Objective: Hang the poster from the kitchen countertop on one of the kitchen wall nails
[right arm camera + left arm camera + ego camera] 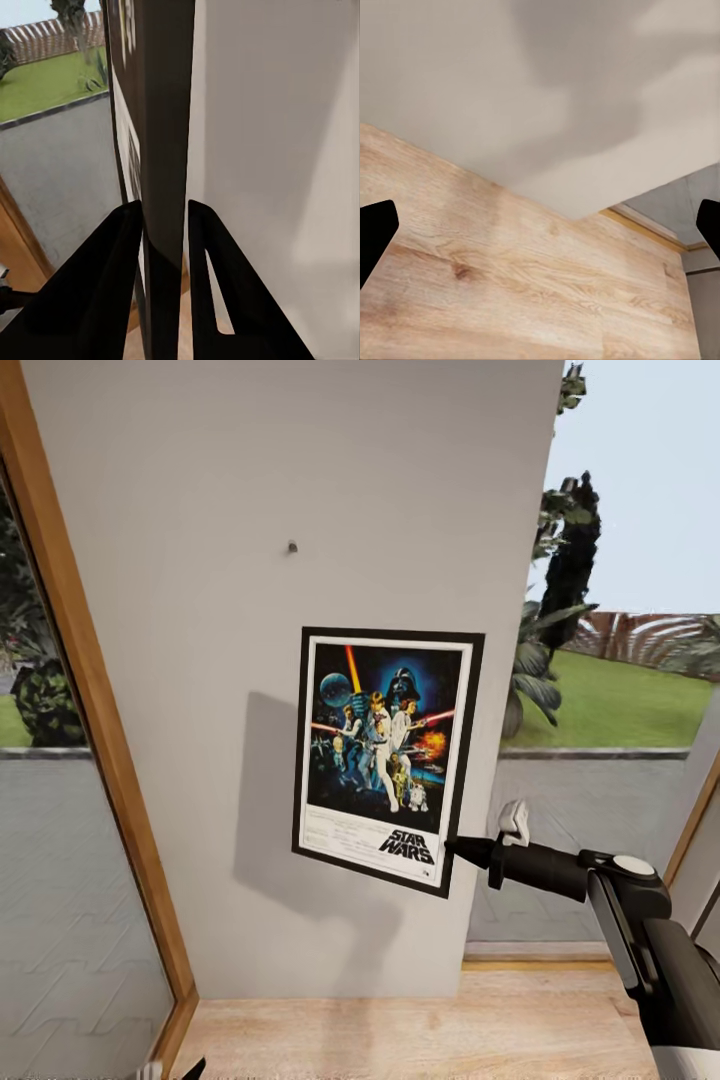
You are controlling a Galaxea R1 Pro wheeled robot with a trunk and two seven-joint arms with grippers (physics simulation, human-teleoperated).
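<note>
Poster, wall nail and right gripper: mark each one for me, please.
poster (385,755), head view, middle of the printed artwork.
wall nail (292,547), head view, the dark nail head on the grey panel.
right gripper (163,225), right wrist view, between the fingertips clamping the poster's edge.

Even, soft daylight fills the head view, and the sky beyond the window (620,660) is the brightest part. The poster (385,755) throws a broad, soft-edged grey shadow down and to the left on the pale wall (200,660) (so light reaches it from the upper right). Straight lines lean at the edges, as the wooden window frame (90,720) shows. In the left wrist view the wall and floor (510,300) are slightly blurred. In the right wrist view the poster's edge (165,150) is dark and smeared.
</note>
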